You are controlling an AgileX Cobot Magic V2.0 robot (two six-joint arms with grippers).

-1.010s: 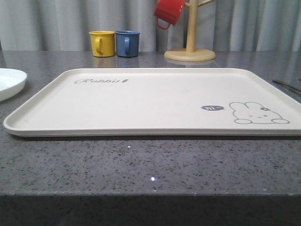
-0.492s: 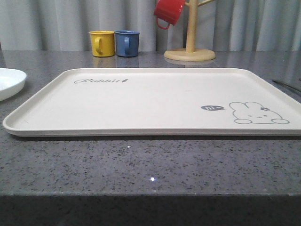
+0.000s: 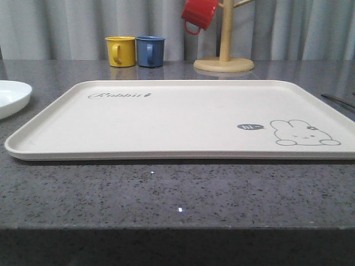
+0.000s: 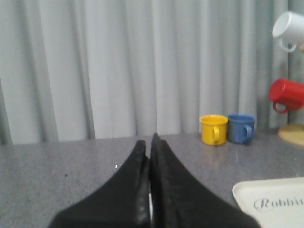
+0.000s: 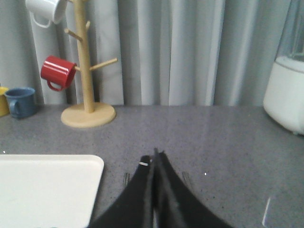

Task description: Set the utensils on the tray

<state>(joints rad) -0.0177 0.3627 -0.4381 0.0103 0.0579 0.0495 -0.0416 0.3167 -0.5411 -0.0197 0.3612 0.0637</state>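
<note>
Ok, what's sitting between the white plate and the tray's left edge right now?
Nothing: in the front view just bare grey countertop separates the white plate from the tray.

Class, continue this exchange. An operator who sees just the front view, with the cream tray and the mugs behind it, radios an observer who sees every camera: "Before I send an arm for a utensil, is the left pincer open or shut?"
Observer: The left pincer is shut, its fingers pressed together with nothing between them.
Operator: And the right one?
Observer: The right pincer is shut as well, and it holds nothing.
Operator: My view cuts off the top of the mug tree. Is anything hanging up there?
Observer: Yes, a white mug hangs on the mug tree, above the red mug.
</note>
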